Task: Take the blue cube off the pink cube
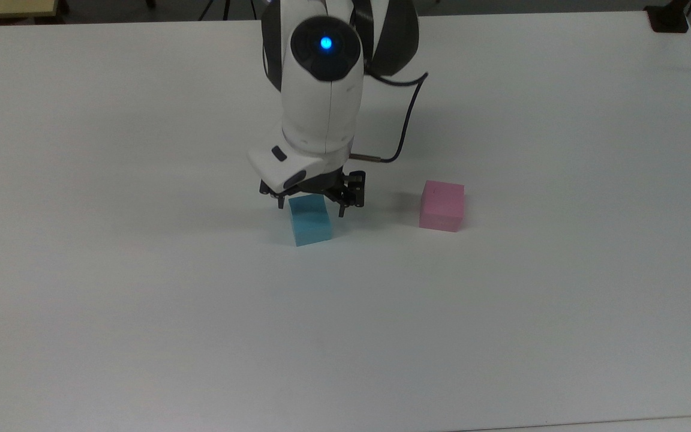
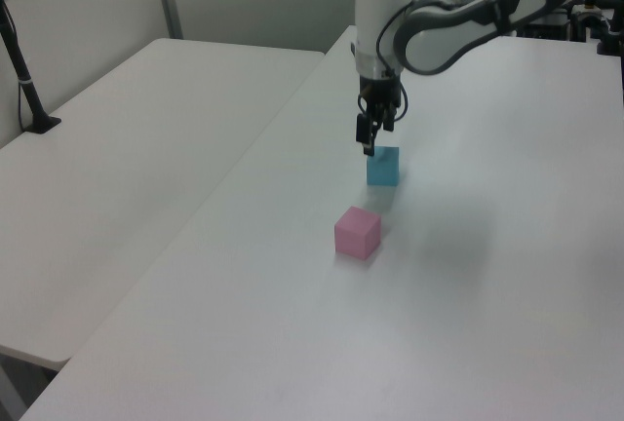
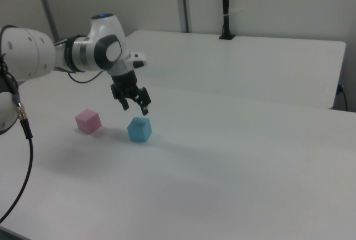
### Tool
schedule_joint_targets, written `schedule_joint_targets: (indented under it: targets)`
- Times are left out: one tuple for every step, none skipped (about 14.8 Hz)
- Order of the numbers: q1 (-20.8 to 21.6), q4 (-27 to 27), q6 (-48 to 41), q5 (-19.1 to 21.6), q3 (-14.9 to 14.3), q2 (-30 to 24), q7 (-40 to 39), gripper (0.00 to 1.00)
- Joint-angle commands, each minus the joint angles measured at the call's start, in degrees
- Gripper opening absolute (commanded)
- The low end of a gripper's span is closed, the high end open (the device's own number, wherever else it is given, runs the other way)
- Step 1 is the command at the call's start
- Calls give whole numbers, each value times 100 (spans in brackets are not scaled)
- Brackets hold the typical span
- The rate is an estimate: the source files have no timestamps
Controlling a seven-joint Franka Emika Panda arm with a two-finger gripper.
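The blue cube (image 1: 311,223) (image 2: 383,166) (image 3: 139,129) rests on the white table (image 1: 141,312), free of any grip. Just above it hangs my gripper (image 1: 311,204) (image 2: 371,138) (image 3: 135,108), open, its fingers spread wider than the cube and clear of it. The pink cube (image 1: 441,206) (image 2: 357,232) (image 3: 88,121) stands alone on the table, about two cube widths off to the top view's right, with nothing on it.
A dark cable (image 1: 405,126) loops from the arm's wrist. A black clamp (image 1: 669,18) sits at the table's far right corner in the top view. A second white table (image 2: 127,148) adjoins, carrying a black post (image 2: 24,70) (image 3: 225,6).
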Motion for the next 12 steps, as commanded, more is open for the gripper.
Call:
schedule_joint_targets:
  targets:
    - [127,-164,-685,-74,-35,-921,-16,100]
    - [127,-173,-966,-57,-26,-1167,-42,100]
    - [118,-182,-1238,-5,-18,-1387,-51,100]
    - [83,-199,-1694,31,-9,-1676,-51,100]
    - [74,-199,-1889,49,9,-1801,-103,100]
    - [57,-199,-1961,162,9,-1916,-147,100]
    - [39,-208,-1988,346,0,-2039,-174,100]
    - [-13,-260,-2040,452,-9,-2153,-174,100]
    - [-83,-287,-2180,479,0,-2232,-191,100]
    - [-93,-287,-2312,488,0,-2277,-252,100]
    - [-93,-287,-2383,497,0,-2286,-297,100]
    - [-93,-279,-2427,497,0,-2286,-306,100]
